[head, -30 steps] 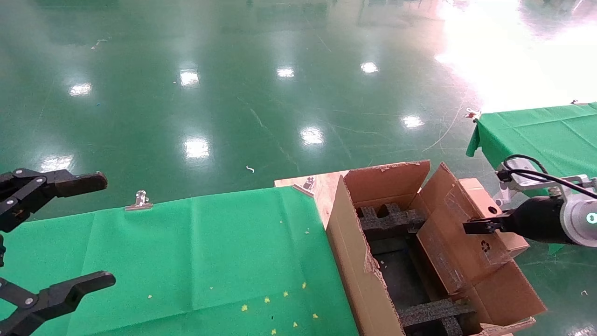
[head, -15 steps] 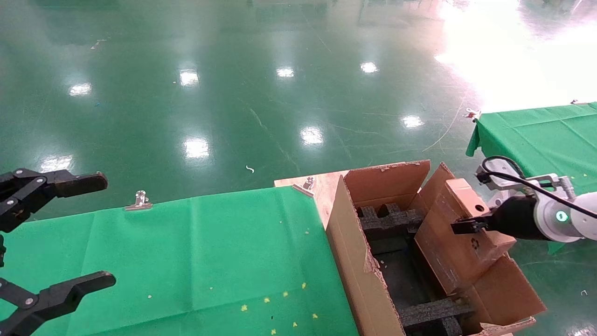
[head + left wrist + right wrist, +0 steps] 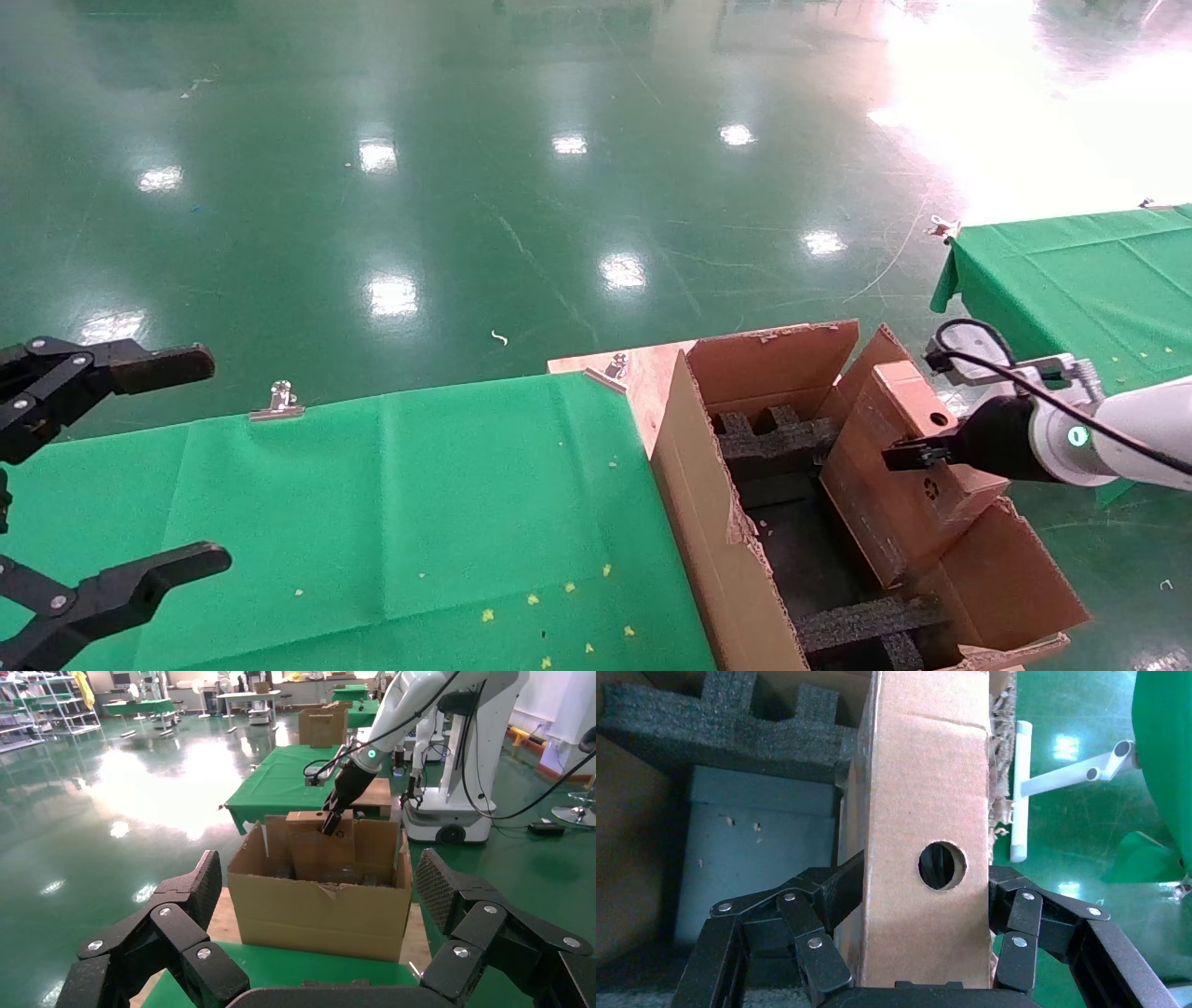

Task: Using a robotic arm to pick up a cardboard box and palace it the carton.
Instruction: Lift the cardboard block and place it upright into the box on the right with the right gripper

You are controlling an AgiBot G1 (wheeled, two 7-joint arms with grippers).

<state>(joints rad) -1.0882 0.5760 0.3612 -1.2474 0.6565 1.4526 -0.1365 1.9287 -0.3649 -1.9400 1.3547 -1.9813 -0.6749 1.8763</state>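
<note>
Gripping the cardboard box (image 3: 908,466) across its narrow thickness, the right gripper (image 3: 917,455) of the robotic arm (image 3: 1117,438) has a black linked finger pressed on each broad face. The box is flat, plain brown corrugated board with a round finger hole (image 3: 942,865) in its edge and a small recycling mark (image 3: 931,487) on its side; no other writing is readable. It stands tilted inside the carton (image 3: 717,522), at about 4 o'clock in the head view, against the carton's right wall. The carton is larger, with ragged torn flaps, and coarse black foam inserts (image 3: 773,438) with notched blocks line its two ends. A green cloth (image 3: 372,503) held by a metal clip (image 3: 277,401) covers the table at 7 o'clock. The left gripper (image 3: 102,475) hangs there, jaws spread wide, holding nothing.
</note>
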